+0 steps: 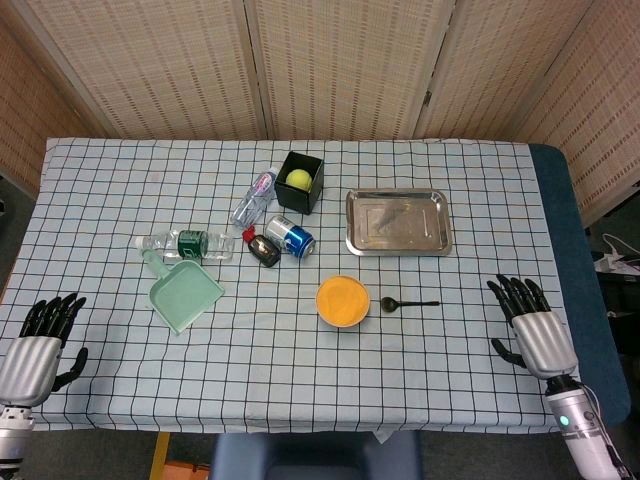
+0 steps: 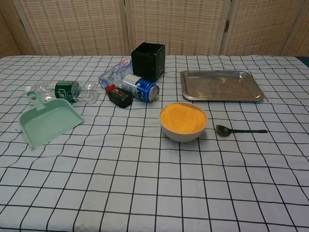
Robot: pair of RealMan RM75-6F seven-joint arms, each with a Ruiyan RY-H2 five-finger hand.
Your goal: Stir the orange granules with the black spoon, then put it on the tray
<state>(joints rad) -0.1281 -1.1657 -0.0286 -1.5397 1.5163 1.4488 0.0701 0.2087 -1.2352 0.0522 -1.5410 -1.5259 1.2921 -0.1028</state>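
Note:
A pale bowl of orange granules (image 1: 343,301) (image 2: 183,120) sits near the middle of the checked table. Just to its right lies the black spoon (image 1: 405,303) (image 2: 237,130), bowl end toward the granules and handle pointing right. Behind both rests the empty steel tray (image 1: 398,222) (image 2: 221,85). My right hand (image 1: 530,326) hovers open at the table's right edge, well right of the spoon, holding nothing. At the near left corner, my left hand (image 1: 42,339) also stays open and empty. Neither hand shows in the chest view.
Left of the bowl lie a mint dustpan (image 1: 183,293), a clear bottle with a green label (image 1: 187,243), a second bottle (image 1: 254,196), a blue can (image 1: 290,237) and a small black object (image 1: 264,250). A black box (image 1: 300,181) holds a yellow-green ball.

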